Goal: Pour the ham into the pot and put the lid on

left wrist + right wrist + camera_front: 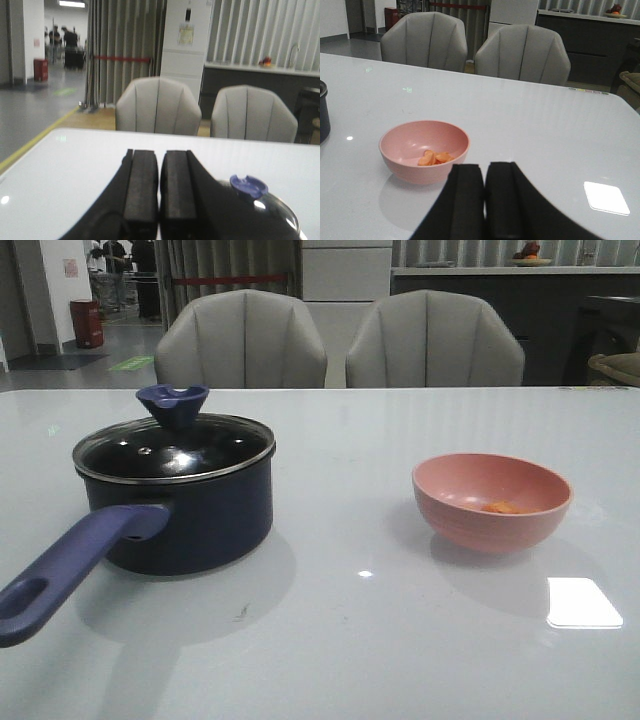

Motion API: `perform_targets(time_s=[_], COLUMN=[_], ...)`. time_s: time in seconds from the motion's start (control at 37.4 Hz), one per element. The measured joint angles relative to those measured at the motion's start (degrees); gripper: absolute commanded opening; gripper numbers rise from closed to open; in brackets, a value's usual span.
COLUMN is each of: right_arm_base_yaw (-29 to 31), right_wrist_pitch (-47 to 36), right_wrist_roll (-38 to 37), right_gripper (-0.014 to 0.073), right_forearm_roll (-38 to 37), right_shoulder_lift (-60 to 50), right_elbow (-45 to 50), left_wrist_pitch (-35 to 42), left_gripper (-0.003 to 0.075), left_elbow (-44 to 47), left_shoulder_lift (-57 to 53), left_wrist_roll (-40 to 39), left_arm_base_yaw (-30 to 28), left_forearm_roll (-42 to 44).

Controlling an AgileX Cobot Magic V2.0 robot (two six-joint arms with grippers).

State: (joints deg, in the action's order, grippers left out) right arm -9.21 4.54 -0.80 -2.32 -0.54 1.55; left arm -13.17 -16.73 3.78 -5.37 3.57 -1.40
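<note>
The dark navy pot (190,515) stands on the left of the white table, its purple-blue handle (70,570) pointing toward me. The glass lid (175,448) with its blue knob (172,400) sits on the pot. Orange ham pieces (435,158) lie inside a pink bowl (492,502) on the right. My left gripper (159,157) is shut and empty, held short of the lid knob (248,185). The right gripper (485,172) is shut with nothing in it, just on the near side of the bowl (424,150). Neither gripper shows in the front view.
Two grey chairs (240,340) (434,340) stand behind the table's far edge. A bright patch of reflected light (583,602) lies on the table near the bowl. The pot's edge (324,112) shows far from the right gripper.
</note>
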Motion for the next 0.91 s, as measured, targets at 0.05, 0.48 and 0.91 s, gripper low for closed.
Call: perform_targets(time_s=[0.05,0.48,0.91], right_arm_base_yaw=[0.00,0.00,0.00], right_wrist_pitch=[0.00,0.00,0.00], right_wrist_roll=[0.00,0.00,0.00], right_gripper=[0.0177,0.0177,0.0177], right_forearm_roll=[0.00,0.00,0.00], right_shoulder_lift=[0.00,0.00,0.00], right_elbow=[0.00,0.00,0.00], left_wrist_pitch=[-1.63,-2.97,-2.97], left_gripper=[0.0119,0.0126,0.0618], left_elbow=[-1.46,-2.71,-2.71], left_shoulder_lift=[1.23,3.14,3.14], left_wrist_roll=[0.00,0.00,0.00], left_arm_base_yaw=[0.00,0.00,0.00], left_forearm_roll=[0.00,0.00,0.00])
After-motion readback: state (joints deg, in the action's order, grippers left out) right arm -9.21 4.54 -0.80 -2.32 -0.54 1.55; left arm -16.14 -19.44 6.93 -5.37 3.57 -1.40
